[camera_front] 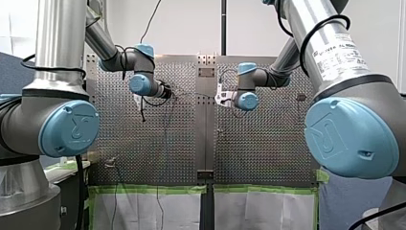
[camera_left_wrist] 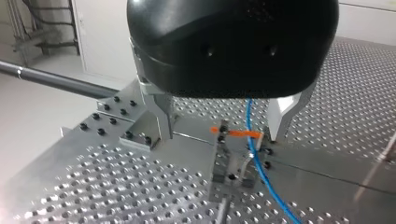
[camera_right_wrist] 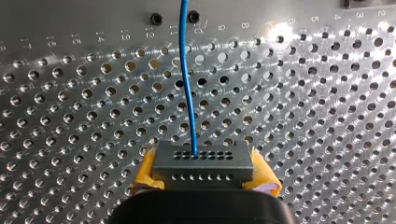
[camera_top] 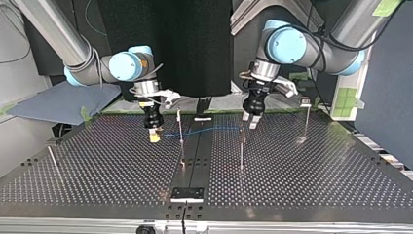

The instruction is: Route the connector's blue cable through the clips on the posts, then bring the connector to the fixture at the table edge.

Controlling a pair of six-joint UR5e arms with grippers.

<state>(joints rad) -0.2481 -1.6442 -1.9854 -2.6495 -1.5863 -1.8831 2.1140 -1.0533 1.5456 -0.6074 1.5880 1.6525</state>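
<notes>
Connector [camera_right_wrist: 204, 162], a grey block with two rows of small holes, sits clenched between the yellow pads [camera_right_wrist: 145, 171] of our right pincer [camera_right_wrist: 204, 176], above the perforated worktop [camera_right_wrist: 70, 116]. The blue cable [camera_right_wrist: 187, 84] leaves one hole in the connector's face and runs straight ahead of the pincer, over the holes.

In the top view we find this pincer left of the frame's centre, with the connector at its tip just above the worktop. From there the cable stretches toward the right of the frame, past a thin upright post [camera_top: 180, 127] near the middle, and on to our left pincer [camera_top: 249, 122] at centre right.

In the left wrist view, the metal fingers [camera_left_wrist: 161, 116] of the left pincer stand spread and released, grasping nothing. The cable passes between them, closer to one finger than the other. Under the pincer a clip [camera_left_wrist: 229, 165] with an orange tab [camera_left_wrist: 233, 133] tops a post, and the cable runs just beside it. We cannot tell whether it is seated in the clip.

Back in the top view, a second post [camera_top: 241, 151] stands just below the left pincer. A third post [camera_top: 307, 122] stands at the frame's right, and a leaning rod [camera_top: 53, 161] at lower left. A black block [camera_top: 187, 193] lies at lower centre near the worktop's edge, well apart from the connector.
</notes>
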